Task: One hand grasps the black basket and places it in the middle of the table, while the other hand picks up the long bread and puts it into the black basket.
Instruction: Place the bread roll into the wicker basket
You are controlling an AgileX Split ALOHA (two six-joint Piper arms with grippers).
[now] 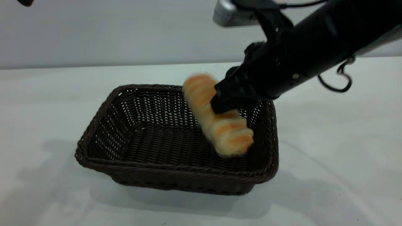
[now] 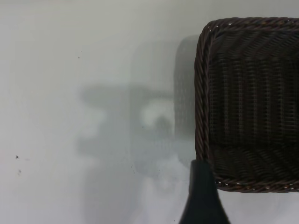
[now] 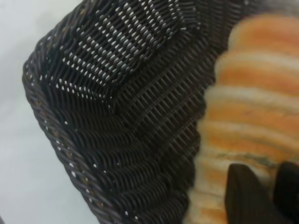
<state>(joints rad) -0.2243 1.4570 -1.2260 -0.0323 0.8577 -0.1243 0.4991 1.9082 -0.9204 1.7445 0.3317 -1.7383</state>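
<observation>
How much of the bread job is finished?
The black basket already sits on the table, and the left gripper is off it, well above and away from it. Right now the right gripper holds the long bread over the basket's inside. Left to do: set it down and let go.

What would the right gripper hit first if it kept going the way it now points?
Probably the black basket: the right gripper, shut on the long bread, points down-left into it, so the bread likely meets the woven floor first. Depth is uncertain.
</observation>
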